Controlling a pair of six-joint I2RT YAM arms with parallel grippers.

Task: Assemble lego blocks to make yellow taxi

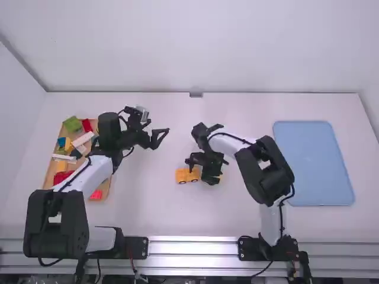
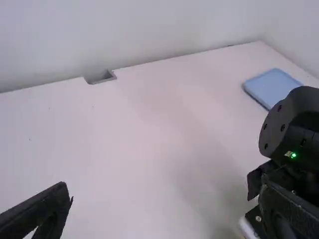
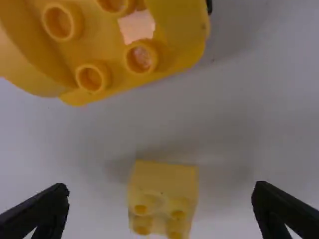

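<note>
Now the right claw [image 3: 160,188] hangs open over the block [image 3: 163,196], car [image 3: 112,47] beside it; grip looks next, then stacking! Left claw [image 1: 160,137] open too.

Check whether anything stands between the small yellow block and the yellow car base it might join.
Nothing visible does: just a gap of table separates the small yellow block from the yellow car base.

Links [image 1: 98,170]: white
Joints [image 1: 71,234]: black, blocky, round-edged
Cables [image 1: 237,138]: thin, black
Housing [image 2: 279,112]: black, rounded
Screws [image 2: 282,128]: dark, recessed
Light [image 2: 293,155]: small, green
</note>
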